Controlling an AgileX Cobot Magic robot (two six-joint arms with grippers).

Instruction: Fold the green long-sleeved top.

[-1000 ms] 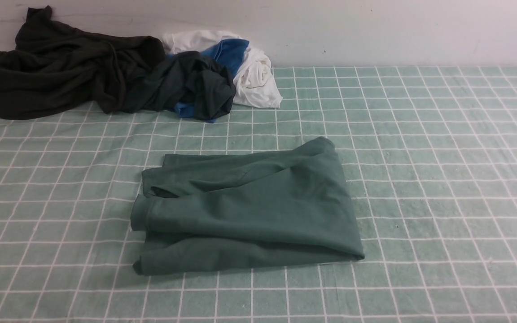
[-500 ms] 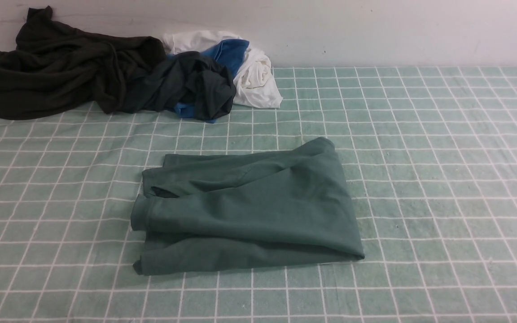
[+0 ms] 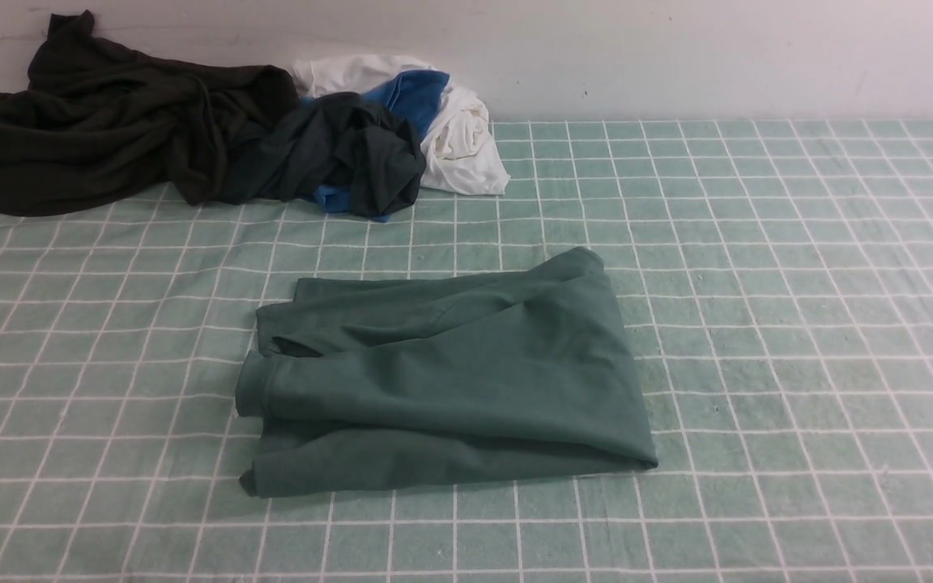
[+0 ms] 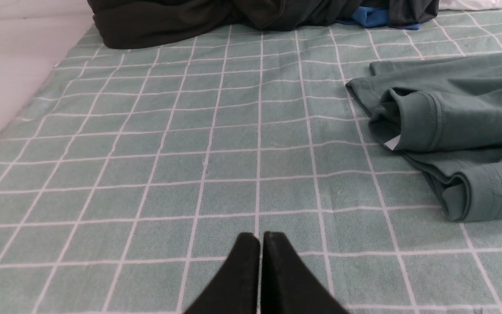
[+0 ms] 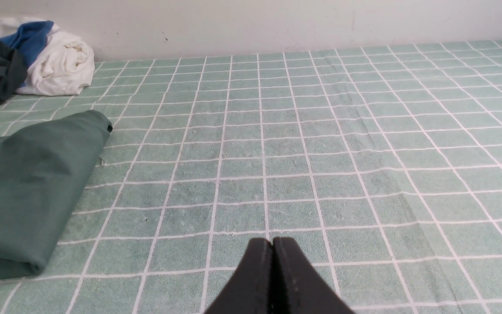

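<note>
Left gripper (image 4: 260, 237): jaws pressed together, holding nothing, above bare checked cloth (image 3: 798, 324) well left of the garment. Green long-sleeved top (image 3: 450, 376): lies folded in a rough rectangle at mid-table, cuffs at its left edge; a pile of dark, blue and white clothes (image 3: 215, 138) sits by the far wall. Right gripper (image 5: 272, 244): jaws closed, empty, right of the top, clear of it.

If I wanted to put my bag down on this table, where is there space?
The whole right side of the checked cloth is bare, from the folded green top to the wall. There is also open cloth left of the top and along the near edge. The far left corner is crowded with a heap of dark, blue and white clothes.
</note>
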